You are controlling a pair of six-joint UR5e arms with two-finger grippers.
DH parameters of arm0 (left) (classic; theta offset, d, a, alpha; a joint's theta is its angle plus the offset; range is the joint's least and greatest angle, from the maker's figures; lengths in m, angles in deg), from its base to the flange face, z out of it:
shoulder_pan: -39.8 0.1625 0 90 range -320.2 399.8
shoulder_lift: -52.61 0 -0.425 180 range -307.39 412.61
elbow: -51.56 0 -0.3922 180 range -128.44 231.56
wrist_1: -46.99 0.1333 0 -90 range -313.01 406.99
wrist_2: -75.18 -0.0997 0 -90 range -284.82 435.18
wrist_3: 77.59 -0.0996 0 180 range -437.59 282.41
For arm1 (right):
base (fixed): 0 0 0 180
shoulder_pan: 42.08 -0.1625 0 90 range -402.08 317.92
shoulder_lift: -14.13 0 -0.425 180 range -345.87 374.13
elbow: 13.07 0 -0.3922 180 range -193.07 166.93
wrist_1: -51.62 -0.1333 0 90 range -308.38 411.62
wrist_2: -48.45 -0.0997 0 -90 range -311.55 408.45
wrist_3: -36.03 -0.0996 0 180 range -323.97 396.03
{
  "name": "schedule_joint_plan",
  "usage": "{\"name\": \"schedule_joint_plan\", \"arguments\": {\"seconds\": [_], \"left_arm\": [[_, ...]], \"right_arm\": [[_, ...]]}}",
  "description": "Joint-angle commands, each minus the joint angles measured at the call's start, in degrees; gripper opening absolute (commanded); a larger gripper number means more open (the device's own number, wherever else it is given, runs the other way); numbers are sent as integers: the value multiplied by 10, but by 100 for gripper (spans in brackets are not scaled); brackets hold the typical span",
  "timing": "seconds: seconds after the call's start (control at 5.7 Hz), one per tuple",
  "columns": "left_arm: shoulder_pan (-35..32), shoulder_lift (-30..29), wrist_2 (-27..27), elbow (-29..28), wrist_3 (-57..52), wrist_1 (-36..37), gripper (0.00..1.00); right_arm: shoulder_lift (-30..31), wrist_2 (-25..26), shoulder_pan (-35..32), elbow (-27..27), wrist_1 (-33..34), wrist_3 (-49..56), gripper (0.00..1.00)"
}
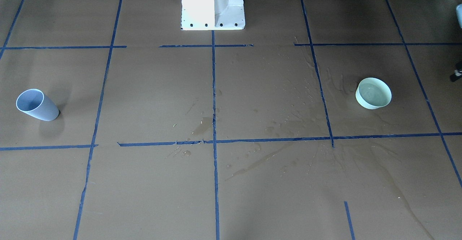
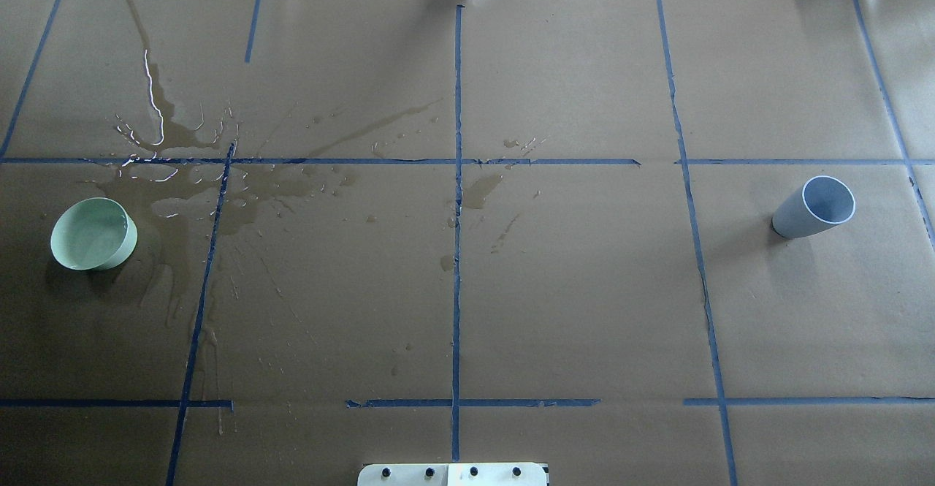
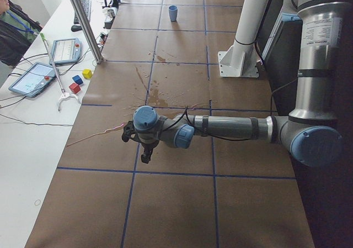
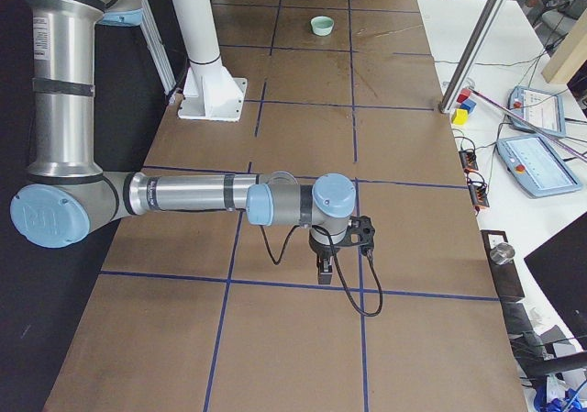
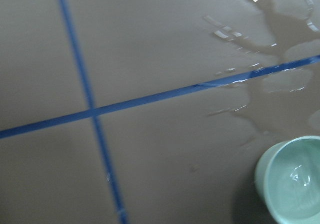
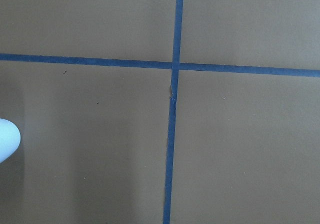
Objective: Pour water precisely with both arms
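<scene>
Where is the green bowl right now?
The green bowl sits at the overhead view's far left, on the robot's left side, beside the spilt water.

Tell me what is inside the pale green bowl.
The short pale green round bowl holds clear water, glossy with small glints in the left wrist view. Nothing else shows inside. The near inner wall is hidden behind its rim.
</scene>
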Motion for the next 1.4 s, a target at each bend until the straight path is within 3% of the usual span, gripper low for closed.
{"name": "schedule_joint_plan", "arguments": {"seconds": [0.0, 0.35, 1.23], "left_arm": [[-55, 3, 0, 4, -34, 54, 100], [-53, 4, -58, 6, -33, 59, 100], [-51, 20, -69, 6, -26, 39, 100]], "right_arm": [[0, 0, 0, 0, -1, 0, 100], [0, 0, 0, 1, -1, 1, 100], [17, -1, 0, -4, 1, -1, 100]]}}
